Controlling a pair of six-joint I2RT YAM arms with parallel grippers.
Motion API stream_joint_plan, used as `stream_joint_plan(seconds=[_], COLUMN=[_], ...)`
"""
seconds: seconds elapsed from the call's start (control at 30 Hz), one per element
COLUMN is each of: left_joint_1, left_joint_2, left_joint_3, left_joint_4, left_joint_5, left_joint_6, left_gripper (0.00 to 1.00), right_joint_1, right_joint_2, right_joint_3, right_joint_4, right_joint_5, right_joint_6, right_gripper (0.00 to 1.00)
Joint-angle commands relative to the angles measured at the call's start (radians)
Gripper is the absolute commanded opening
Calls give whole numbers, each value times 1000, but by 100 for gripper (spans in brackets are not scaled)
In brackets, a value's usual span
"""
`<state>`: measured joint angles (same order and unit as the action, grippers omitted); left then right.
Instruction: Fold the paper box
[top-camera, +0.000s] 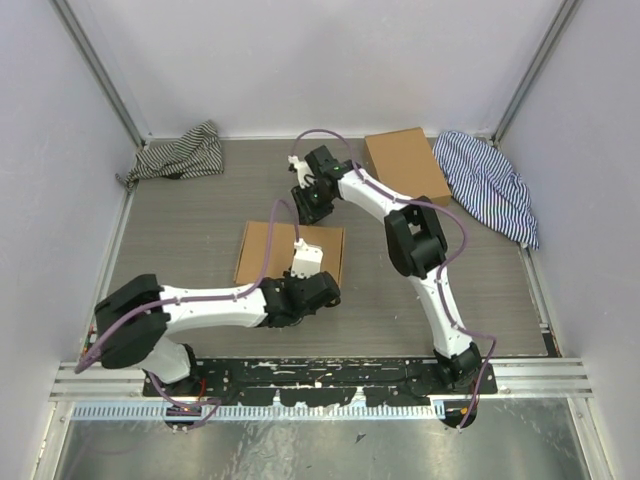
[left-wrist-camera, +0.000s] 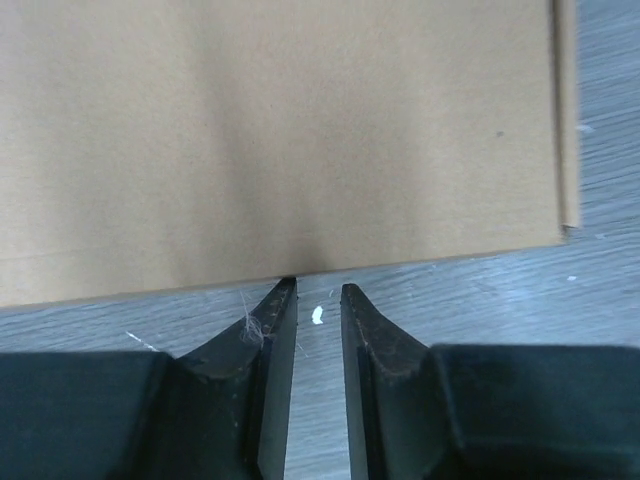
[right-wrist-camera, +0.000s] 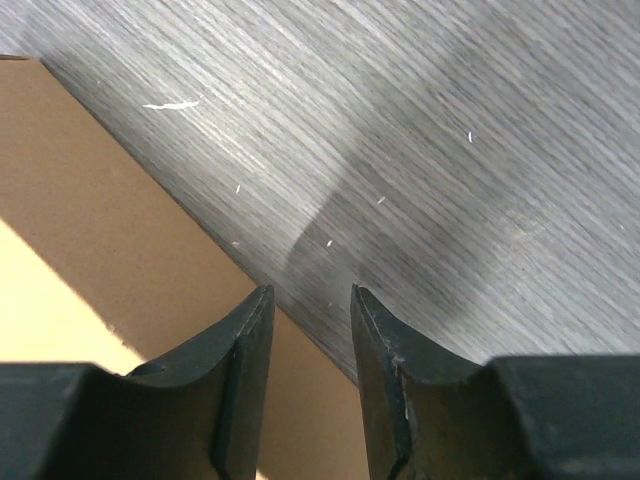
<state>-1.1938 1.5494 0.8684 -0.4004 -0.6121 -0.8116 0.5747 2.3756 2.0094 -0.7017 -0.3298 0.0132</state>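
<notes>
The paper box (top-camera: 268, 250) lies flat and closed on the grey table, a plain brown rectangle in the middle. My left gripper (top-camera: 300, 273) sits at its near edge, right of the box's centre. In the left wrist view the box (left-wrist-camera: 280, 130) fills the top and the left gripper (left-wrist-camera: 318, 288) stands open by a narrow gap, tips touching the box's near edge, bare table between the fingers. My right gripper (top-camera: 306, 207) hangs just beyond the box's far edge. Over that edge of the box (right-wrist-camera: 110, 250) the right gripper (right-wrist-camera: 310, 292) is open, holding nothing.
A second, squarer brown cardboard box (top-camera: 405, 165) lies at the back right. One striped cloth (top-camera: 182, 153) is bunched in the back left corner, another (top-camera: 492, 185) at the right wall. White walls close in the table on three sides.
</notes>
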Motion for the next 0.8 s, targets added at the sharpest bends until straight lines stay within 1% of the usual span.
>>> stream_joint_plan(seconds=[0.0, 0.1, 0.2, 0.3, 0.37, 0.4, 0.43, 0.47, 0.53, 0.57, 0.6, 0.63, 0.67, 0.77], left_joint_1=[-25, -56, -86, -94, -93, -92, -91, -87, -65, -42, 2, 64, 142, 461], left_joint_2=[-95, -127, -157, -211, -267, -313, -348, -381, -446, -480, -517, -551, -589, -664], left_joint_3=[56, 79, 94, 86, 75, 71, 68, 67, 82, 95, 104, 111, 116, 109], left_joint_4=[-22, -63, -119, -181, -241, -277, -311, -342, -442, -485, -503, -501, -489, -469], left_joint_5=[-72, -88, -125, -175, -234, -275, -320, -351, -403, -406, -379, -329, -248, 18], left_joint_6=[9, -1, -28, -51, -44, -27, 0, 30, 54, 67, 97, 158, 198, 284], left_gripper=[34, 37, 38, 41, 45, 50, 59, 69, 85, 94, 100, 98, 98, 98], right_joint_1=[17, 17, 11, -12, -39, -56, -68, -77, -85, -85, -85, -85, -86, -84], right_joint_2=[-136, -169, -226, -331, -421, -473, -523, -577, -675, -727, -776, -831, -899, -1027], right_joint_3=[11, 37, 24, -70, -170, -223, -283, -341, -439, -489, -549, -604, -661, -798], right_joint_4=[-28, -24, 9, 88, 149, 178, 200, 219, 235, 251, 272, 290, 305, 316], right_joint_5=[17, 61, 166, 246, 284, 298, 319, 343, 397, 412, 413, 410, 411, 407], right_joint_6=[-7, -3, 29, 94, 156, 179, 201, 219, 244, 253, 262, 267, 270, 275], right_gripper=[45, 54, 65, 69, 72, 80, 97, 100, 100, 100, 100, 100, 100, 100])
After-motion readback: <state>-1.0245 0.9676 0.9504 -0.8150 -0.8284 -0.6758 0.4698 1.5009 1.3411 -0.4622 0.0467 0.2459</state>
